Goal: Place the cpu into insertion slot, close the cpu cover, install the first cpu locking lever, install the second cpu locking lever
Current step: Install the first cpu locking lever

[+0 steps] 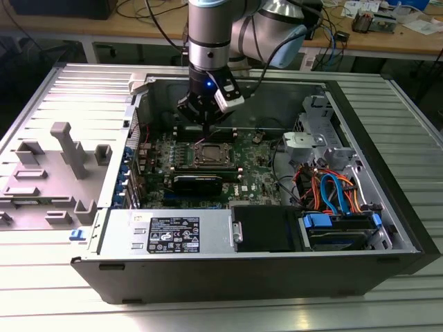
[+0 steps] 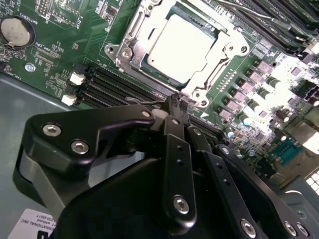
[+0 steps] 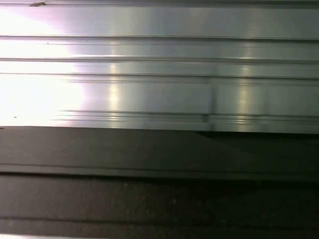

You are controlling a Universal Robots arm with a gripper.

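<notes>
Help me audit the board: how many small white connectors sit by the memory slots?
2 white connectors in the second wrist view: one nearer the coin cell, one nearer the board's edge. The gripper may hide others.

Electronics lab: an opened computer case point(image 1: 208, 277) lies under my claw point(image 1: 205, 124) on a ribbed metal table point(image 1: 408, 117), with cable-strewn wooden workbenches point(image 1: 408, 43) lined up beyond it.

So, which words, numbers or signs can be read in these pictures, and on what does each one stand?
Black label on the power supply, exterior view: print too small to read.
White label, second wrist view: mostly cut off, "INC" readable; its carrier is unclear.
White lettering on the motherboard, second wrist view: too small to read.
First wrist view: none.
</notes>
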